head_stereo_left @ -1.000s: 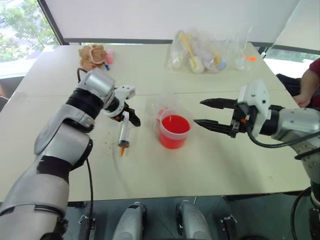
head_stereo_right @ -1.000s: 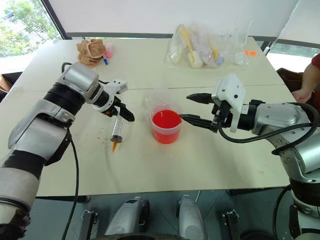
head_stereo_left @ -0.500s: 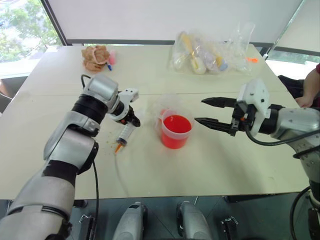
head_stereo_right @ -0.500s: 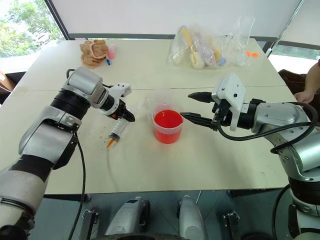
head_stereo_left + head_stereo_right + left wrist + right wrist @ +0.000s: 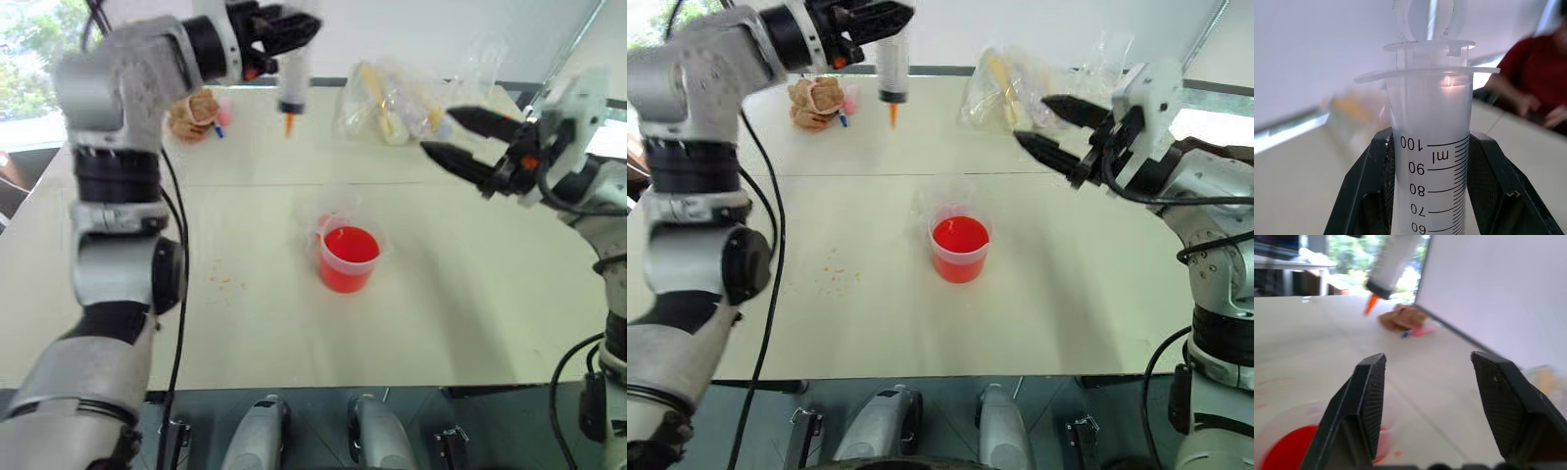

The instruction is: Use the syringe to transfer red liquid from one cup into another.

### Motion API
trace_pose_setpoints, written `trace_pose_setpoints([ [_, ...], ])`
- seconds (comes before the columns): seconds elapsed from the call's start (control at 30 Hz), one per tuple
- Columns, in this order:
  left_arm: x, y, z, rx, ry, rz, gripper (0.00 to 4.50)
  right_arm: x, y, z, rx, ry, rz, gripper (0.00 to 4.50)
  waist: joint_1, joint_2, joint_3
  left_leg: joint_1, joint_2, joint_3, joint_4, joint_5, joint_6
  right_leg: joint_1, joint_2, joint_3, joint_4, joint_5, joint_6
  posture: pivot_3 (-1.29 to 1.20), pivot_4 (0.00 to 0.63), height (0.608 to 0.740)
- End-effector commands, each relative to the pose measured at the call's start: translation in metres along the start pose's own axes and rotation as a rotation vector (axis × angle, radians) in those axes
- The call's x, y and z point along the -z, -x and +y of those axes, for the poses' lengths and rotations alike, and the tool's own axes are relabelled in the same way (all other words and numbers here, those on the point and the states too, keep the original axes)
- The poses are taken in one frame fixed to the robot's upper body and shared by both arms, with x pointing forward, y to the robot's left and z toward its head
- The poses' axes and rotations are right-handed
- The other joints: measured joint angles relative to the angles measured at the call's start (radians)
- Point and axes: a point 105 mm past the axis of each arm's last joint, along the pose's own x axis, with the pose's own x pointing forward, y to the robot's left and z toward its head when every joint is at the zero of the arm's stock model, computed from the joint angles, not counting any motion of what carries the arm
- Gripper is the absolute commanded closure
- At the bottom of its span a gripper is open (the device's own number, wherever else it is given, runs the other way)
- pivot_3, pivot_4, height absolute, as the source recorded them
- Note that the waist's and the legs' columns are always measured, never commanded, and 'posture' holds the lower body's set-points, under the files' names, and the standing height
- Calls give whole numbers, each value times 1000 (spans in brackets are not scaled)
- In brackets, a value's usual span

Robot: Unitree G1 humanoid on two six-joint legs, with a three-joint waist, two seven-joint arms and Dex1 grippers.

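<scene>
While the red liquid (image 5: 349, 245) fills the translucent plastic beaker (image 5: 345, 260) on the smooth cream table (image 5: 470, 313), the right gripper (image 5: 462, 140) hovers beyond with ribbed black fingers (image 5: 1369, 396) spread, empty. Farther back, the left gripper (image 5: 292, 29) clamps the clear, scale-printed syringe (image 5: 292, 86), orange tip down.

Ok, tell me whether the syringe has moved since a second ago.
Yes. The syringe went up off the table, shut in the left gripper, now high above the red cup.

arms: silver-grey shells, black joint bands | cables: black, looping loose beside each forearm | left gripper (image 5: 284, 24): black fingers, white mount | right gripper (image 5: 1050, 125): black ribbed fingers, white housing, orange detail
</scene>
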Motion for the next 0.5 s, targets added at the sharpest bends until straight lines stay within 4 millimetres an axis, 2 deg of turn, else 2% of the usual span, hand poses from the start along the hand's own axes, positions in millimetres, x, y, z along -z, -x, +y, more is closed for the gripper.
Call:
trace_pose_setpoints([
  [0.03, 0, 2, -33, 115, -143, -140, 3053, -15, 3, -19, 102, 87, -60, 1634, -1, 0, 0, 0, 0, 0, 1, 0, 0, 0, 0, 0, 0, 0, 0, 0, 150, 740],
  [0.13, 15, 0, -51, 170, -137, -137, 3053, -17, 2, -25, 129, 105, -79, 1634, -1, -2, 1, 0, 0, 1, 1, 0, 0, 0, 0, 1, 1, 1, 0, 0, 150, 740],
  [0.27, 48, -3, -83, 276, -54, -137, 3053, -26, 7, -40, 208, 163, -87, 1634, -2, -1, 0, 0, 0, 1, 1, 0, 1, 0, 1, 1, 0, 1, 0, 0, 150, 740],
  [0.5, 71, -5, -101, 321, 37, -107, 3053, -39, 6, -44, 216, 187, -118, 1634, -8, -1, 0, 1, 1, 1, 1, -3, 6, 0, 2, 1, 1, 1, 0, 0, 150, 740],
])
